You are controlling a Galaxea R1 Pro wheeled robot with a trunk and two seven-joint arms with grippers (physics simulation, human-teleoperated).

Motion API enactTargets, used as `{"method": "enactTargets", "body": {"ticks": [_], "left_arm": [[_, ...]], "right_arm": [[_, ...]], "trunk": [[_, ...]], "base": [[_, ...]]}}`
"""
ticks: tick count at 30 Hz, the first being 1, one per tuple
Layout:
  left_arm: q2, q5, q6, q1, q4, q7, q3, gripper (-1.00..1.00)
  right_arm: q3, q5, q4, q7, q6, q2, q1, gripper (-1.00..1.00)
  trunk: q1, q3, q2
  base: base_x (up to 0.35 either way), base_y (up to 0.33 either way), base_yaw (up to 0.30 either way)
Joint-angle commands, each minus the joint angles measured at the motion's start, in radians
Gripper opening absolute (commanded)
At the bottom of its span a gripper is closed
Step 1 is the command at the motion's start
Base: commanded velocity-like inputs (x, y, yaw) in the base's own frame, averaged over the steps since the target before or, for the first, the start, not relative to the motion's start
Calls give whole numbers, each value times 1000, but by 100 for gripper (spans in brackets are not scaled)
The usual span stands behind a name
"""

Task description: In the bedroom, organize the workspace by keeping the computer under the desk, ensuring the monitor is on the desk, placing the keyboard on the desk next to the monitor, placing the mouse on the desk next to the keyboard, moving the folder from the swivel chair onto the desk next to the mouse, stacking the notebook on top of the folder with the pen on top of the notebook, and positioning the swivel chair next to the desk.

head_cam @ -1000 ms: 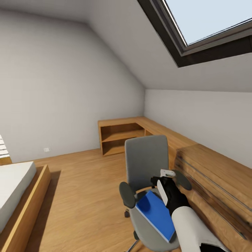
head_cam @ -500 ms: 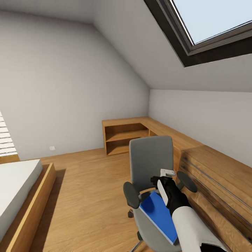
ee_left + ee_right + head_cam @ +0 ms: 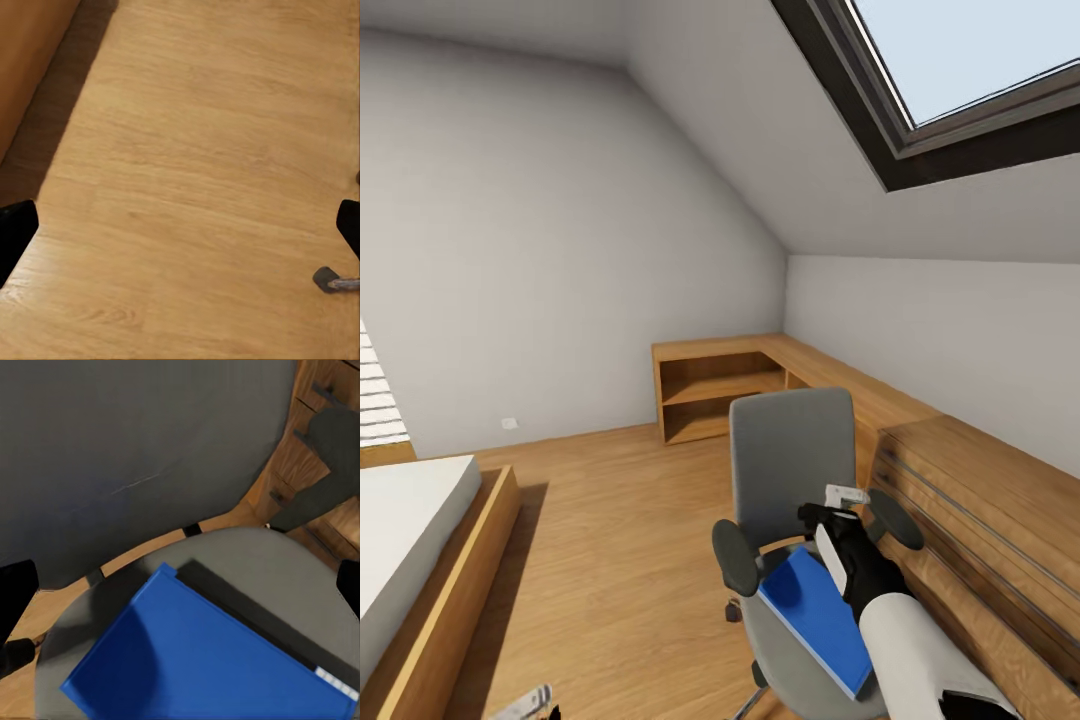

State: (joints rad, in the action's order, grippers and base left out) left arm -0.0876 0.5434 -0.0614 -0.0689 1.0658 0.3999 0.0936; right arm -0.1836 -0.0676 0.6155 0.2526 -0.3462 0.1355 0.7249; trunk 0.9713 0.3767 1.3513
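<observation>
Head view: bedroom [image 3: 560, 200] with sloped grey walls, skylight [image 3: 960, 70] at upper right, light wood floor [image 3: 610, 520]. Landmark is the swivel chair [image 3: 792, 470], grey back upright, seat facing the camera. Behind the chair, against the far wall, an open light-wood shelf unit [image 3: 715, 390]; it continues as a low wood cabinet [image 3: 980, 500] along the wall just right of the chair. Left of the chair, well apart across the floor, a bed [image 3: 410, 560] in a wood frame.

Folder [image 3: 815, 615], bright blue, lies flat on the chair seat. Long axis runs diagonally, from near the backrest toward the seat's front right edge. In the right wrist view the folder [image 3: 210, 660] has one corner pointing at the backrest, short white patch near the end of one side.

Right end effector [image 3: 838, 510] hangs above the seat, over the folder's back end, not touching it; fingers [image 3: 16, 592] spread wide, released.

Left end effector [image 3: 530, 705] sits low, left of the chair, above bare floor; fingertips [image 3: 15, 232] spread apart, holding nothing. A chair castor [image 3: 328, 280] is close by.
</observation>
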Motion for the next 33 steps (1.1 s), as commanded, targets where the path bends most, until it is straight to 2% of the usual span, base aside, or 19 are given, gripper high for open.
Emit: {"method": "enactTargets", "body": {"ticks": [1,3,4,5,7,12,13,14,20,26,33], "left_arm": [[-1,6,-23,0,46,8,3,100],[-1,6,-56,0,92,9,3,100],[-1,7,-102,0,143,10,3,100],[-1,10,-188,0,229,11,3,100],[0,12,-256,0,306,13,2,100],[7,16,-322,0,445,14,6,100],[24,21,-339,0,486,14,7,100],[41,26,-354,0,495,15,7,100],[98,30,-392,0,508,16,4,100],[110,29,-400,0,511,15,-6,100],[107,30,-400,0,512,14,-29,100]], "right_arm": [[-4,-8,-20,-1,7,-2,1,100],[-4,-7,-34,-1,15,-7,1,100],[-3,-7,-44,-2,21,-12,1,100],[-3,-7,-56,-8,35,-21,1,100],[-3,-7,-71,-16,52,-34,1,100],[-6,-2,-114,-32,66,-67,3,100],[-8,-1,-120,-52,64,-73,3,100],[-8,0,-122,-58,63,-74,4,100],[-11,-1,-127,-69,61,-77,4,100],[-11,-1,-147,-72,43,-99,6,100],[-11,0,-192,-74,32,-104,9,100]], "trunk": [[0,1,1],[0,1,1],[0,1,1],[0,1,1],[0,1,1],[0,1,1],[0,1,1],[0,1,1],[0,1,1],[0,1,1],[0,1,1]], "base": [[0,0,0],[0,0,0],[0,0,0],[0,0,0],[0,0,0],[1,0,0],[149,0,0],[213,0,0],[260,0,0],[91,0,0],[138,0,0]]}}
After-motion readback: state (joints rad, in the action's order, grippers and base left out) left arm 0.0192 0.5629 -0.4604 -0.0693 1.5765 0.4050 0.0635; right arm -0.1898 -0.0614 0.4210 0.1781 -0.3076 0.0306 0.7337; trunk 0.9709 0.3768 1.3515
